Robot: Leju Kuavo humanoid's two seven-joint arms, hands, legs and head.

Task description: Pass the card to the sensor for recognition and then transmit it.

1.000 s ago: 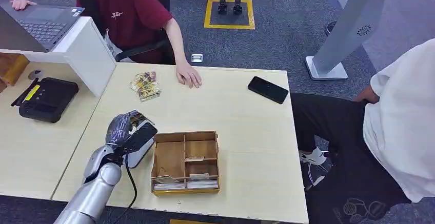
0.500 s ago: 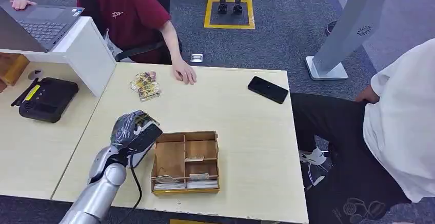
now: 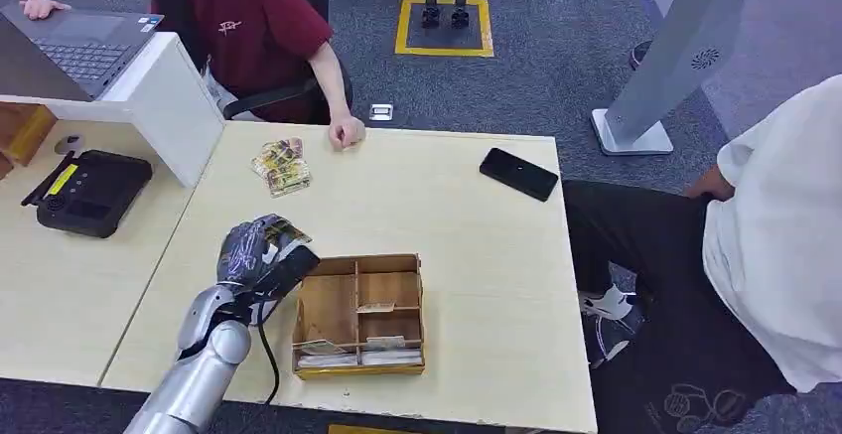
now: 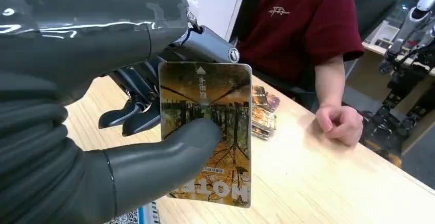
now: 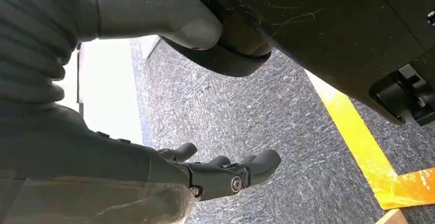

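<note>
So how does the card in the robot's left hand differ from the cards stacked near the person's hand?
The held card is single and stands off the table, pinched by the left hand; the stacked cards lie flat on the table, untouched. The held card sits beside the wooden tray; the stack lies at the far edge. Both show similar yellowish printed artwork.

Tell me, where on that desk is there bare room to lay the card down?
Bare wood lies between the wooden tray, the black phone and the table's right edge. It is crowded near the left hand holding the card, beside the tray.
</note>
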